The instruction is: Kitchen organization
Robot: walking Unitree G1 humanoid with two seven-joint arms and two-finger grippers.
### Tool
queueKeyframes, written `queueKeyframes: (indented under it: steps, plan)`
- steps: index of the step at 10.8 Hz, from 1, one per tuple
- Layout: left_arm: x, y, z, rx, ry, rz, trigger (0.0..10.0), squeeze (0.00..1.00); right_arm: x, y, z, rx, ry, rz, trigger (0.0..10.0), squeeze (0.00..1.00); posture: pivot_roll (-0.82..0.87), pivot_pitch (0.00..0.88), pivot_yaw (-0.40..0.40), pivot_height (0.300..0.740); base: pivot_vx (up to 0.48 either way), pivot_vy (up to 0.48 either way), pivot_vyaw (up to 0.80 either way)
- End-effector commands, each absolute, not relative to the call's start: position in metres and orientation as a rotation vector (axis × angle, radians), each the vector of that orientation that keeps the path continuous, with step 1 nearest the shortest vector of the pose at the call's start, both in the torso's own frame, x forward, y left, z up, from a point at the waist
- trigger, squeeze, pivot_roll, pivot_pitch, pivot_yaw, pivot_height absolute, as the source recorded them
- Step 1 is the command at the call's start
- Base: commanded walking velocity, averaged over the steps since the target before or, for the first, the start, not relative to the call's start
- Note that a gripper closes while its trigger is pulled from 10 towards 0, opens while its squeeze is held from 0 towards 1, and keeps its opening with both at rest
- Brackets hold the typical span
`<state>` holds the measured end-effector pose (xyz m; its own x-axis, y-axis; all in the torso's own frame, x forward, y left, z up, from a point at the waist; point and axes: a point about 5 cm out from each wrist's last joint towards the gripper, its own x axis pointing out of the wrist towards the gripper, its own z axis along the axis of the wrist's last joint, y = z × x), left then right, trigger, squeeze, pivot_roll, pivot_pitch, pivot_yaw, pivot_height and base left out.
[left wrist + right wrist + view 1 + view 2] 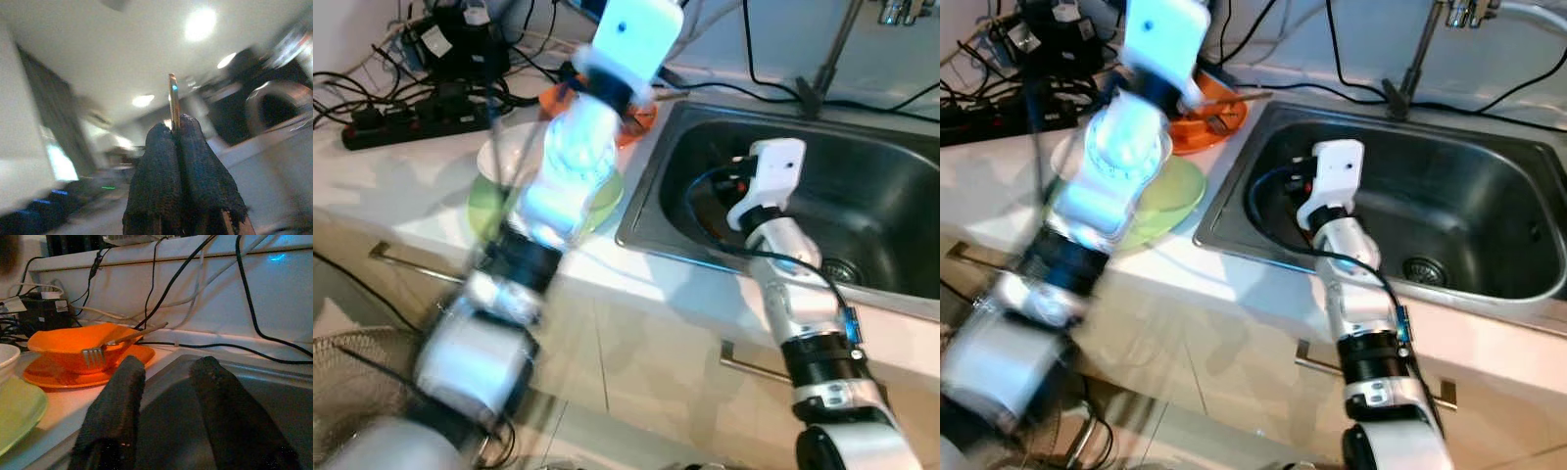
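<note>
the left arm is raised high and blurred over the bench, and in its wrist view the left gripper point(178, 134) points up toward the ceiling lights, its fingers point(156, 166) clenched on a thin gold-coloured utensil handle point(172, 100) that sticks up from between them; which utensil it is cannot be told. the right gripper point(166, 382) is held about level above the steel sink point(862, 186) near the sink's left wall, its two black fingers point(115, 406) spread apart with nothing between them.

on the bench just beside the sink's back left corner sits an orange bowl point(73, 345) on an orange plate point(63, 374), with a fork point(105, 346) leaning over the bowl's rim, its handle toward the sink. nearer the bench's front edge lies a green plate point(1170, 201), with a white bowl point(504, 157) on it, partly hidden by the left arm. a black power strip point(406, 122) and tangled cables lie toward the back left corner of the bench. the drain point(1423, 270) shows in the sink's floor, to the right of the right arm.
</note>
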<state>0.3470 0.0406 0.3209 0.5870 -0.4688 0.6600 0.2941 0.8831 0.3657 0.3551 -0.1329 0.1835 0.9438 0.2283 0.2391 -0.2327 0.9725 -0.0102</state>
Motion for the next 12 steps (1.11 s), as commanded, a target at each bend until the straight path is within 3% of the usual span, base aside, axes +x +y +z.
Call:
queueKeyframes:
  steps: [1, 2, 3, 6, 7, 10, 11, 12]
  plan:
    - [0.345, 0.043, 0.323, 0.142, -0.809, -0.495, 10.0, 0.0, 0.356, -0.14, 0.191, 0.024, -0.27, 0.214, 10.0, 0.8, 0.02, 0.0, 0.018, 0.74, 0.0, 0.0, 0.0]
    - [0.345, 0.042, 0.318, 0.041, -0.76, -0.542, 10.0, 0.0, 0.356, -0.149, 0.195, 0.015, -0.283, 0.193, 10.0, 1.0, 0.02, 0.0, 0.019, 0.74, 0.0, 0.0, 0.0]
    - [0.345, 0.041, 0.312, -0.06, -0.705, -0.587, 10.0, 0.0, 0.357, -0.163, 0.2, -0.005, -0.296, 0.157, 10.0, 1.0, 0.02, 0.0, 0.02, 0.74, 0.0, 0.0, 0.0]
    - [0.347, 0.043, 0.295, -0.142, -0.61, -0.646, 10.0, 0.0, 0.357, -0.187, 0.211, -0.048, -0.316, 0.113, 10.0, 0.99, 0.02, 0.005, 0.027, 0.74, 0.0, 0.0, 0.0]
    - [0.347, 0.042, 0.291, -0.206, -0.57, -0.666, 10.0, 0.0, 0.355, -0.187, 0.214, -0.022, -0.31, 0.179, 10.0, 0.0, 0.02, 0.007, 0.028, 0.74, 0.0, 0.0, 0.0]
    - [0.353, 0.045, 0.279, -0.39, -0.482, -0.676, 10.0, 0.0, 0.343, -0.175, 0.216, 0.007, -0.305, 0.384, 10.0, 0.0, 0.01, 0.011, 0.034, 0.74, 0.0, 0.0, 0.0]
    - [0.354, 0.044, 0.273, -0.448, -0.442, -0.691, 10.0, 0.0, 0.337, -0.167, 0.218, 0.018, -0.314, 0.452, 10.0, 1.0, 0.0, 0.011, 0.037, 0.74, 0.0, 0.0, 0.0]
    - [0.352, 0.04, 0.27, -0.448, -0.425, -0.713, 10.0, 0.0, 0.331, -0.162, 0.219, 0.002, -0.316, 0.516, 10.0, 0.97, 0.0, 0.011, 0.036, 0.74, 0.0, 0.0, 0.0]
